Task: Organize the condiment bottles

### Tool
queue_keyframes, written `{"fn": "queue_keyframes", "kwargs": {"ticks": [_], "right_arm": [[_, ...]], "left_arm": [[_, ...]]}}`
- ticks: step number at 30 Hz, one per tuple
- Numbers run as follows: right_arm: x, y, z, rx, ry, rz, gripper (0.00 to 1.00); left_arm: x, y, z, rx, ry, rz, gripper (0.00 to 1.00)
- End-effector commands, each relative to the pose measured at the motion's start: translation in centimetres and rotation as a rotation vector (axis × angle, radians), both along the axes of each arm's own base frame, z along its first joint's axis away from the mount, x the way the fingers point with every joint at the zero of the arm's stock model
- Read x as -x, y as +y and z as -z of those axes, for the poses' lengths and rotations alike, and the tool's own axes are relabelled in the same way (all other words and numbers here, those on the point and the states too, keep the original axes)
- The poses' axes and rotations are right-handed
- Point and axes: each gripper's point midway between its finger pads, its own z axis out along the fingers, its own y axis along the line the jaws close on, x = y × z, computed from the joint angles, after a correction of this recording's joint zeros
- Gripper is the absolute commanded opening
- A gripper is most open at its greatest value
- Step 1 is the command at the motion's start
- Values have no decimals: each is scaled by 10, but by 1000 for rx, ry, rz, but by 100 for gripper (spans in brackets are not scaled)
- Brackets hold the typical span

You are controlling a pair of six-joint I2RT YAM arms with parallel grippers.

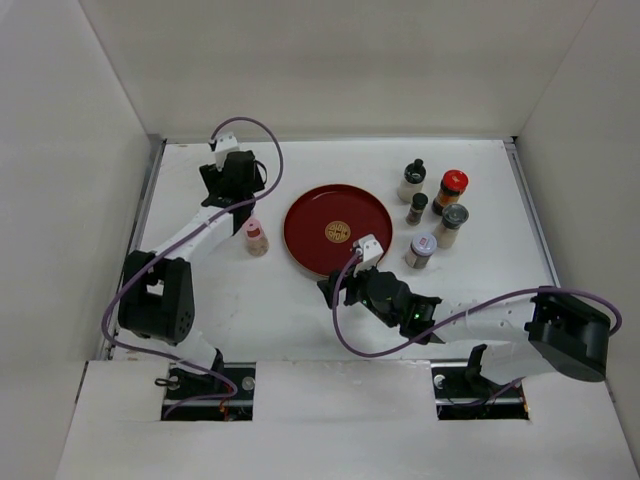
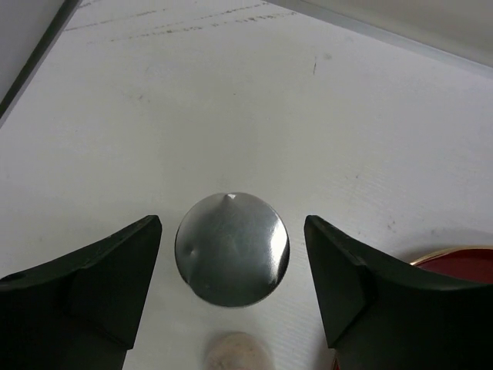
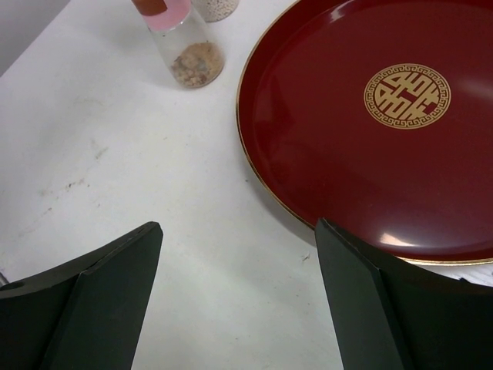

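A silver-capped bottle (image 2: pixel 232 248) stands on the white table, seen from above between the fingers of my open left gripper (image 2: pixel 233 222). That gripper (image 1: pixel 232 192) hides the bottle in the top view. A pink-capped bottle (image 1: pixel 257 238) stands just left of the red tray; its cap (image 2: pixel 236 351) shows at the bottom edge of the left wrist view. Several more bottles stand right of the tray: black cap (image 1: pixel 413 180), red cap (image 1: pixel 451 190), small dark one (image 1: pixel 417 208), grey cap (image 1: pixel 452 225), pale cap (image 1: pixel 421 250). My right gripper (image 1: pixel 333 290) is open and empty by the tray's near rim.
The red round tray (image 1: pixel 310 215) with a gold emblem holds nothing; its rim (image 3: pixel 262 166) lies just ahead of my right gripper (image 3: pixel 239 225). The pink-capped bottle (image 3: pixel 189 46) stands beyond to the left. White walls enclose the table on three sides.
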Motion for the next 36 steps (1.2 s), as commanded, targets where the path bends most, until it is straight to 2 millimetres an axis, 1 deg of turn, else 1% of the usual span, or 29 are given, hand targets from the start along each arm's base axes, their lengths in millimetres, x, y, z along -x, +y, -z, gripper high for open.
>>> {"fn": "queue_keyframes", "kwargs": {"ticks": [1, 3, 6, 8, 11, 12, 13, 16, 18, 20, 22, 25, 28, 29, 31, 33, 36], "right_arm": [[-3, 9, -23, -79, -34, -8, 87], [-3, 9, -23, -81, -34, -8, 88], [-3, 9, -20, -77, -30, -9, 88], [-4, 9, -22, -76, -34, -6, 88], [-3, 10, -18, -72, -26, -7, 88], [-4, 10, -19, -73, -27, -6, 88], [-4, 10, -20, -73, -29, -3, 88], [-4, 10, -19, -81, -30, -4, 88], [-4, 9, -21, -89, -33, -1, 88], [-4, 7, -23, -97, -38, 3, 88], [-5, 5, -21, -110, -32, 15, 87], [-10, 0, -21, -126, -18, 38, 85], [-15, -8, -23, -140, -22, 68, 84], [-15, -10, -23, -141, -24, 74, 84], [-18, -15, -25, -145, -30, 92, 85], [-21, -18, -24, -146, -30, 109, 86], [-23, -22, -23, -154, -23, 123, 86]], "left_arm": [[-15, 0, -16, 10, -41, 7, 71], [-16, -4, -11, 10, -27, 16, 71], [-16, -5, -8, 8, -17, 17, 67], [-14, -2, -6, 8, -17, 8, 60], [-12, 0, -17, 15, -46, 0, 45], [-11, -1, -25, 17, -66, -1, 42], [-9, -1, -38, 23, -101, -8, 40], [-4, -6, -90, 44, -244, -12, 38], [-1, -16, -120, 70, -325, 13, 38], [-2, -37, -140, 97, -365, 68, 38], [-5, -67, -149, 127, -372, 151, 38], [-9, -117, -149, 162, -361, 267, 37], [-13, -159, -142, 170, -339, 343, 37], [-16, -169, -139, 170, -333, 360, 37], [-24, -184, -135, 171, -327, 388, 37], [-33, -192, -130, 179, -315, 404, 37], [-41, -205, -116, 175, -279, 429, 37]]}}
